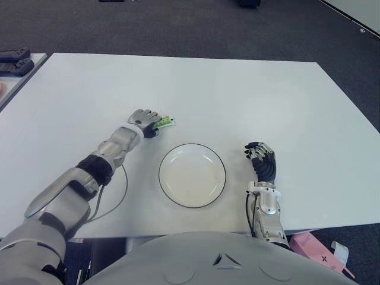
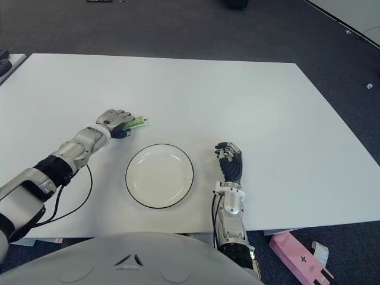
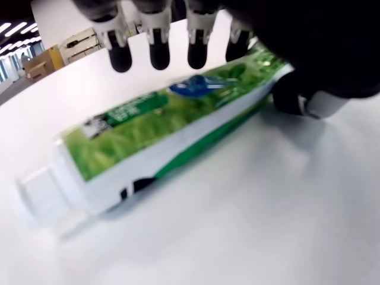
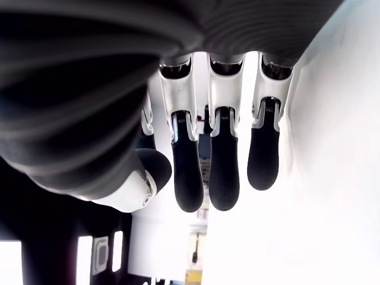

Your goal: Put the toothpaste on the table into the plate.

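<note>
- Nearest the robot's body, the white plate (image 1: 192, 175) sits bare on the table (image 1: 249, 95), with nothing in it, so the transfer has not yet been made.
- Just beyond the plate's far-left rim lies the toothpaste (image 3: 160, 127), a green-and-white tube flat on the table, its capped end pointing away from the palm, as the left wrist view shows.
- Over the tube's flat end sits the left hand (image 1: 144, 123), fingers (image 3: 159, 53) arched above the tube and thumb low beside it; contact cannot be confirmed, and the tube rests on the table, so the hand looks poised to close rather than holding.
- Right of the plate, the right hand (image 1: 262, 160) shows idle, its fingers loosely curled around nothing.
- Judging by the layout, the short reach from tube to plate explains why the left hand takes the job.
</note>
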Available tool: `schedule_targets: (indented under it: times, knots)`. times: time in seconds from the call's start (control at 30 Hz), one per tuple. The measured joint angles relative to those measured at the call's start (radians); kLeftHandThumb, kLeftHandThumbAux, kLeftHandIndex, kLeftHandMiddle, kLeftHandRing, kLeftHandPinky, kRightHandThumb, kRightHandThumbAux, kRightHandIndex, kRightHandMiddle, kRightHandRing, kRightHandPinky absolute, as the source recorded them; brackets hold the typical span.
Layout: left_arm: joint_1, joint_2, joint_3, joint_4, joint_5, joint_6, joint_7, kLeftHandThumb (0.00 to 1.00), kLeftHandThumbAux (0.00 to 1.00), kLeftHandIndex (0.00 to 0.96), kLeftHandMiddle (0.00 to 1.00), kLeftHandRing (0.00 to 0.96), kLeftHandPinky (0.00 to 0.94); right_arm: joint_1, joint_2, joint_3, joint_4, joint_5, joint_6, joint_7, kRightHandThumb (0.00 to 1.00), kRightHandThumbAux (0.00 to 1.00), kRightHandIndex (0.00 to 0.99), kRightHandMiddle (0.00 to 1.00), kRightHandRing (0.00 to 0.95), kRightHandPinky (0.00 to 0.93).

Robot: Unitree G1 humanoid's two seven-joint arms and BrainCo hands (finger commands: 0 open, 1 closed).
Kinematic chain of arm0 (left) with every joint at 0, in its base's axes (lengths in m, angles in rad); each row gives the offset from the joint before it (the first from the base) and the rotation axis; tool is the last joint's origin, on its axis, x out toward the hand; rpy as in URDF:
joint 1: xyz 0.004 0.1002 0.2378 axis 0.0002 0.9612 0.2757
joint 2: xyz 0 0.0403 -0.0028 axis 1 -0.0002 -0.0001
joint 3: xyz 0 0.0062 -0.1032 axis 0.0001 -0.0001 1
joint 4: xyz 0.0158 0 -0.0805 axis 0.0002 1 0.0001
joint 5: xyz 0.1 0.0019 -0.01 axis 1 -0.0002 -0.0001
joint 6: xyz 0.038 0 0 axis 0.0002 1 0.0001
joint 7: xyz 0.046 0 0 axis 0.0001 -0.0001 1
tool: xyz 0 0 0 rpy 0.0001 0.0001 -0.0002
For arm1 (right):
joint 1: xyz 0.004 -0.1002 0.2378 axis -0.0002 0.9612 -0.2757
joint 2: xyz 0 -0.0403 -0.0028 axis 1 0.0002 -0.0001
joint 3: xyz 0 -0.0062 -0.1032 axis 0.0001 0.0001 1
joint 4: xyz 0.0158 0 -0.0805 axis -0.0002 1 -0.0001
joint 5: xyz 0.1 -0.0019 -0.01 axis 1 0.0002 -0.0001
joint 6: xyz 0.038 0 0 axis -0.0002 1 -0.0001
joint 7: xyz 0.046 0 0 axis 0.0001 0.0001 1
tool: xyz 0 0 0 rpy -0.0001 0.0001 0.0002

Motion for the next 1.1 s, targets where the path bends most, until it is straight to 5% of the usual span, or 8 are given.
schedule_targets:
  times: [0.4, 0.93, 1.1]
  knots:
    - [0.005, 0.000, -0.017, 0.005, 0.014, 0.011, 0.043, 0.545, 0.408, 0.025, 0.122, 0.099, 0.179, 0.000, 0.000, -0.003, 0.001, 0.001, -0.004, 0.001, 0.708, 0.731, 0.430, 0.495, 0.494, 0.497]
    - [0.084, 0.002, 0.024, -0.092, -0.016, 0.068, 0.055, 0.681, 0.465, 0.392, 0.492, 0.507, 0.571, -0.001, -0.006, -0.011, 0.010, 0.004, -0.039, 0.013, 0.711, 0.732, 0.429, 0.492, 0.489, 0.489]
    - [0.076, -0.028, 0.063, -0.033, -0.056, 0.032, 0.089, 0.716, 0.652, 0.426, 0.639, 0.653, 0.687, -0.002, -0.008, -0.015, 0.019, 0.002, -0.052, 0.014, 0.708, 0.733, 0.428, 0.492, 0.490, 0.492]
